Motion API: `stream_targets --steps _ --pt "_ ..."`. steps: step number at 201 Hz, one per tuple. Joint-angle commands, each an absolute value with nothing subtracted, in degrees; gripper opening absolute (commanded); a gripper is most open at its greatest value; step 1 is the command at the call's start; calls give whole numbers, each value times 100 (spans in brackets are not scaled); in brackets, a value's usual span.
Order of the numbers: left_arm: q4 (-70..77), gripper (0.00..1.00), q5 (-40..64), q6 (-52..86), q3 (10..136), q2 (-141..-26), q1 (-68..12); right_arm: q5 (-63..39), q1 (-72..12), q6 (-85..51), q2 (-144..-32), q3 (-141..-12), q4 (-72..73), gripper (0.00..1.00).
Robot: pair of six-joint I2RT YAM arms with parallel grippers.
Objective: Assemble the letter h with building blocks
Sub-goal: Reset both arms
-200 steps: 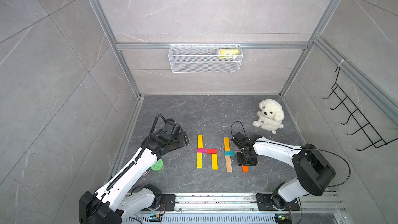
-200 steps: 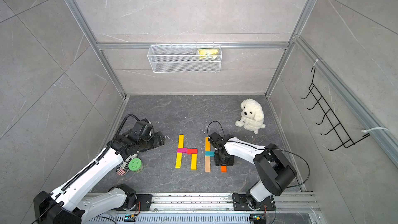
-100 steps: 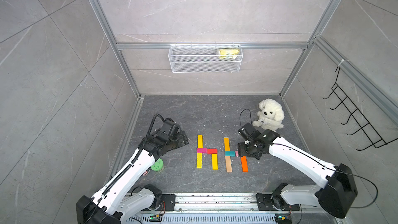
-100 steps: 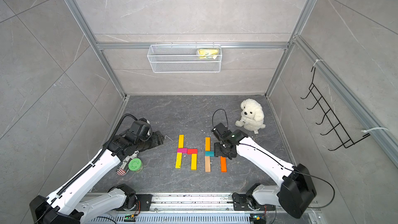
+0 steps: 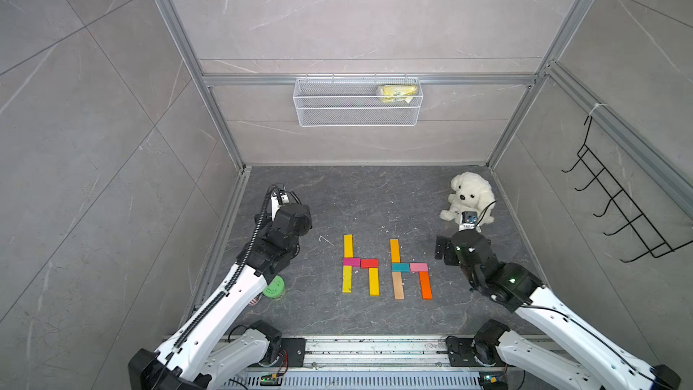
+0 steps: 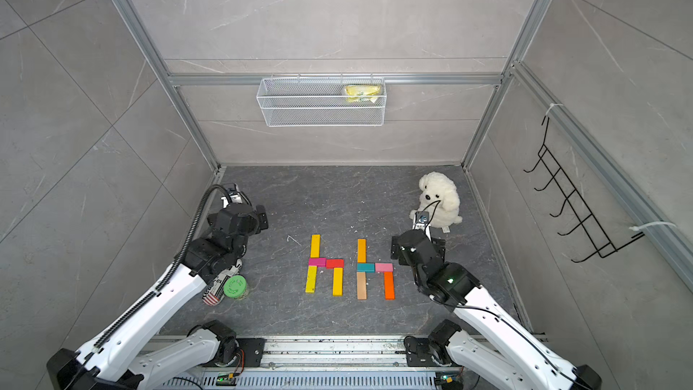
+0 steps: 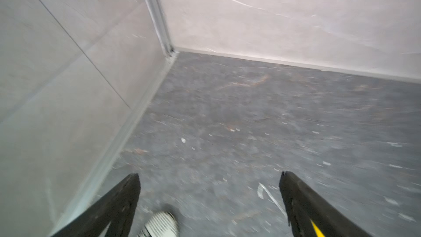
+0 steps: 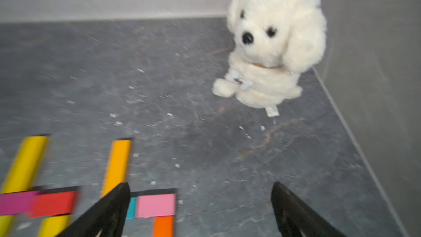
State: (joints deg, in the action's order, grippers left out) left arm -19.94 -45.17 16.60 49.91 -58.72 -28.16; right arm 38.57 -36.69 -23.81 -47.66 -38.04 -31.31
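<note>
Left gripper (image 7: 209,175): jaws spread wide, empty.
Right gripper (image 8: 200,184): jaws spread wide, empty.
Building blocks (image 5: 369,263): ten, flat on floor (image 5: 375,200) between both grippers, two h shapes of five.
Others: one plush dog (image 5: 468,196), one can (image 5: 273,287).

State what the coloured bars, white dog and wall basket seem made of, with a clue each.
Coloured bars: likely painted wood; flat, sharp-edged, one tan bar unpainted.
White dog: plush fabric; fluffy pile, sewn tag.
Wall basket: white-coated wire mesh; see-through.
</note>
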Motion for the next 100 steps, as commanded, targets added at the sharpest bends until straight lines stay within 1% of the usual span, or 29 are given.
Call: stream_targets --steps 1,9,23,36,43,52,63,83,100 --pt "-316 100 -5447 1068 4395 -6147 -2012 6112 -3666 -2240 -4493 -3061 -1778 100" --pt "-185 100 -5030 1488 4113 -6127 -1489 6542 -3657 -2067 -4274 -2622 -1204 100" --pt "46 100 -4357 2241 3640 -6178 -577 6629 -3649 -587 -3812 -1652 715 100" --pt "372 100 -4056 2333 3311 -6374 -128 6948 -3612 -306 -3603 -1119 1486 100" --pt "577 100 -4030 2212 3174 -6483 -31 6934 -3550 -276 -3607 -1065 1440 100" --pt "993 100 -3964 1913 2928 -6586 21 6638 -3450 -299 -3736 -1108 1112 100" --pt "1609 100 -3872 1572 2578 -6635 26 6357 -3287 -654 -3997 -1234 641 100" --pt "2642 100 -3618 1395 2118 -6714 29 5039 -2693 -1183 -4400 -1395 326 100" --pt "3363 100 -3428 1206 1995 -7051 29 4093 -2031 -1213 -4842 -1519 605 100"
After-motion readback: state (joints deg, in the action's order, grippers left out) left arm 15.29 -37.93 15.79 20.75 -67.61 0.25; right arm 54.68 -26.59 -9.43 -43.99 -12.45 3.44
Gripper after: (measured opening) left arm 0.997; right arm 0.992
